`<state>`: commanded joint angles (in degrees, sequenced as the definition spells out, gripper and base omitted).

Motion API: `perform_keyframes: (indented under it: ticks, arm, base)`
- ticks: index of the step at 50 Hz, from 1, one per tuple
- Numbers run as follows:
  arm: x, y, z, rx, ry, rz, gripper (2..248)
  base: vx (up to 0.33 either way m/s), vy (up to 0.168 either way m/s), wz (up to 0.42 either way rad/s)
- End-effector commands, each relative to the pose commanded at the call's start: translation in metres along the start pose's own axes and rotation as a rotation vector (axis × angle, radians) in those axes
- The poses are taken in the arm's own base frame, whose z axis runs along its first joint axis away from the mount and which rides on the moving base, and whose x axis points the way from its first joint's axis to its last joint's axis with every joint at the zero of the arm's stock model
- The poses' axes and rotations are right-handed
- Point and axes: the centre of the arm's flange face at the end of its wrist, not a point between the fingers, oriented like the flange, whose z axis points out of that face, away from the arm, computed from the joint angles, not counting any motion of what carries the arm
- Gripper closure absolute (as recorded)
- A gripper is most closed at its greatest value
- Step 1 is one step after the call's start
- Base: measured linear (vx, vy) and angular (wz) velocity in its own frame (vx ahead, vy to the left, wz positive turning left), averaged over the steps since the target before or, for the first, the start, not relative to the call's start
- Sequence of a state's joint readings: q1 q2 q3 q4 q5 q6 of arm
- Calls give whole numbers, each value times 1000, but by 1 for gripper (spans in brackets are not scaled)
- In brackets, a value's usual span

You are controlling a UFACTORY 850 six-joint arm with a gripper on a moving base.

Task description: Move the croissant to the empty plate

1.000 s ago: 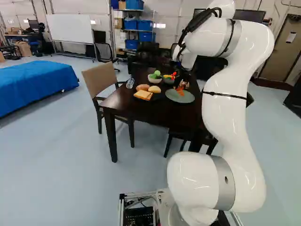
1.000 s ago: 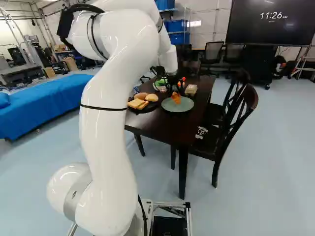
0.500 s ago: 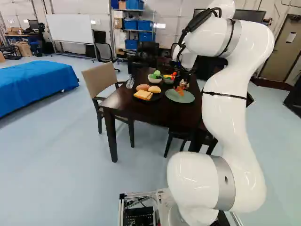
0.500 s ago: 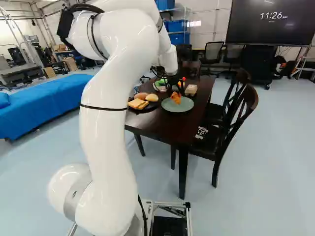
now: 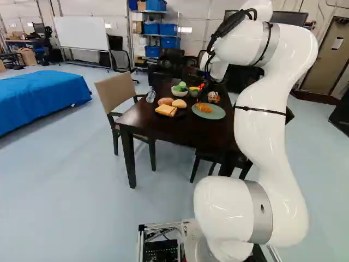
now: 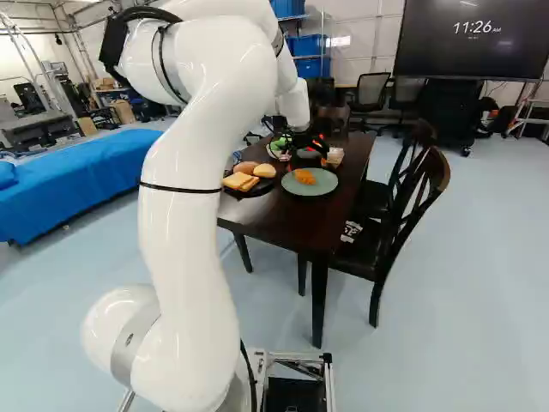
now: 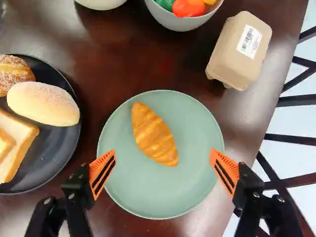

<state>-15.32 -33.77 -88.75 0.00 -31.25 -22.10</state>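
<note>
Above the table, my gripper [image 6: 310, 144] hangs over the green plate [image 6: 319, 182]. In the wrist view the gripper [image 7: 163, 168] is open, its orange pads [image 7: 102, 174] wide apart over the plate's two sides. The golden croissant [image 7: 154, 136] lies flat on the green plate [image 7: 163, 200], between and slightly ahead of the fingertips, touched by neither. Nothing else is on that plate. In the left base view the croissant [image 5: 204, 107] shows on the plate as well.
Beside the green plate stands a black plate [image 7: 52, 158] with bread slices and buns [image 7: 44, 104]. Past it are a bowl of colourful food [image 7: 180, 20], a pale bowl [image 5: 179, 93] and a tan carton [image 7: 240, 49]. A clear bottle [image 5: 151, 95] and chairs [image 6: 403, 206] flank the table.
The croissant, earlier standing up under the gripper at the plate, now lies flat on it. The gripper has let it go, opened and risen a little. The base has stayed put.
</note>
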Motion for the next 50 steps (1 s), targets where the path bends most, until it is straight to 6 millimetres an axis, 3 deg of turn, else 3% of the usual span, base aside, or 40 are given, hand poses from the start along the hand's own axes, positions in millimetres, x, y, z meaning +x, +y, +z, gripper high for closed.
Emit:
perform_keyframes:
  ticks: [24,50]
  arm:
    - [1,0,-4,-2,5,0,3]
    - [-29,0,-57,-16,21,15,3]
  base:
    - [0,0,0]
    - [0,0,0]
